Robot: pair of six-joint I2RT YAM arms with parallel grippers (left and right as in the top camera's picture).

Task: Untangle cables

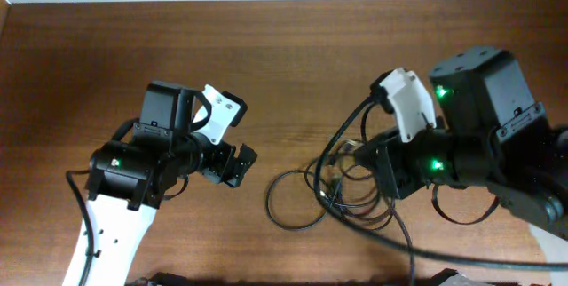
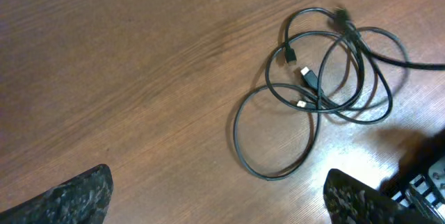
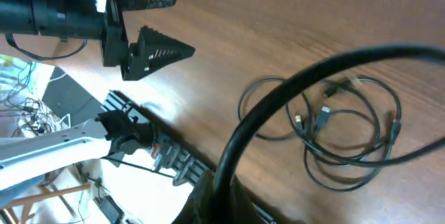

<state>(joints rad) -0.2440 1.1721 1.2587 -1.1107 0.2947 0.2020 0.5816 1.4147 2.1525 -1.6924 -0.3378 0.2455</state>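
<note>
The cables lie as a tangle of thin black cords on the wooden table, right of centre, with one large loop spreading to the left. They also show in the left wrist view, where small plug tips are visible, and in the right wrist view. My left gripper is open and empty, left of the loop and apart from it; the right wrist view shows it too. My right gripper sits over the tangle's right side. Its jaws are a dark mass behind a thick wire.
A thick black arm wire arcs across the right wrist view and curves past the tangle in the overhead view. The table's front edge carries a black rail. Bare wood stretches behind both arms.
</note>
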